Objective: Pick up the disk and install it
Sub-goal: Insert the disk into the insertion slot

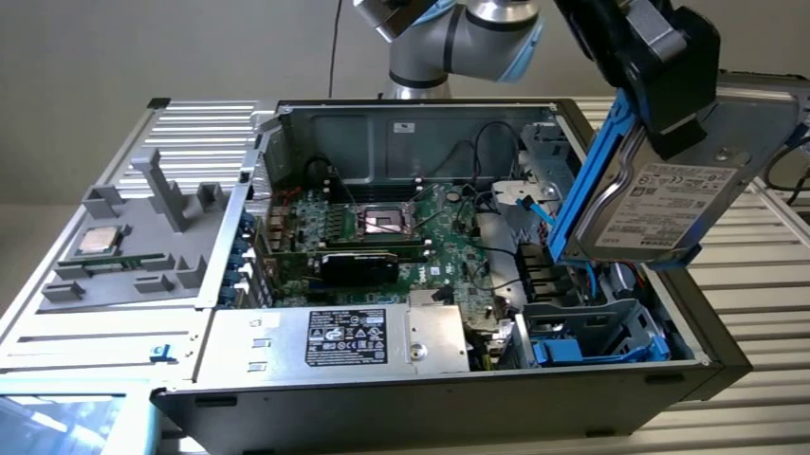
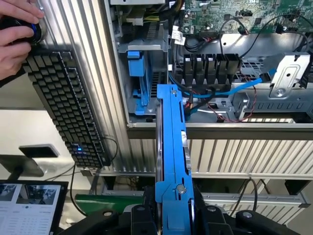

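The disk (image 1: 671,204) hangs in the air above the open computer case (image 1: 418,133), at the exterior view's right, and it touches nothing below. The jaws are closed on it near its upper end. The disk stands almost upright and leans a little. Its long axis runs from high to low, the lower end points down to the drive cage (image 1: 608,318), and the white label faces the exterior camera. In the wrist view its blue carrier frame (image 2: 172,147) is seen edge-on. Under it are a blue cable (image 2: 230,88) and a metal bracket (image 2: 286,78). On the desk (image 2: 234,152) beside the case lies a keyboard (image 2: 58,103), with a person's hand (image 2: 14,29) at one end.
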Controlling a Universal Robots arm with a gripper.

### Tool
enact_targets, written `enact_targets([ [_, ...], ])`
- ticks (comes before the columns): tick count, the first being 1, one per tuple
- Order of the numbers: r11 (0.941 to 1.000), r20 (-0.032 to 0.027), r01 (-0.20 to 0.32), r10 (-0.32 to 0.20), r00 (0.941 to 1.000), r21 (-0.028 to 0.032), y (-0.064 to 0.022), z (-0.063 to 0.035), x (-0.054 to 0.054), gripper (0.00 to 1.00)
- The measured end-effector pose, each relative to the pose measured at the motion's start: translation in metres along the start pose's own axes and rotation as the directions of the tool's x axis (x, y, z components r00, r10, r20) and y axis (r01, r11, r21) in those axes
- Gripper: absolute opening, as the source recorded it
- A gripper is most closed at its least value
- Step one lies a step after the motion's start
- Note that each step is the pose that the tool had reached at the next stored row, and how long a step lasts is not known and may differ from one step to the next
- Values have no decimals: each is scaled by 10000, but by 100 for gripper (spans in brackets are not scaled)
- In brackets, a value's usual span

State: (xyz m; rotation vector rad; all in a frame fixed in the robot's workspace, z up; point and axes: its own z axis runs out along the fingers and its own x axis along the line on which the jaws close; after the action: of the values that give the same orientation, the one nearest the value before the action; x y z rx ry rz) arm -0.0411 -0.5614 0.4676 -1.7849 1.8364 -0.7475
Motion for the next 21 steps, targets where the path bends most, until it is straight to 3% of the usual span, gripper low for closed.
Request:
enact_targets([
  [3,10000,35,-32,32,10000,1,23,7,18,38],
  [7,9999,140,-128,128,9998,5,53,15,36,38],
  [12,9999,153,-143,142,9998,58,78,36,59,38],
  [21,9998,156,-146,145,9998,98,168,94,76,38],
])
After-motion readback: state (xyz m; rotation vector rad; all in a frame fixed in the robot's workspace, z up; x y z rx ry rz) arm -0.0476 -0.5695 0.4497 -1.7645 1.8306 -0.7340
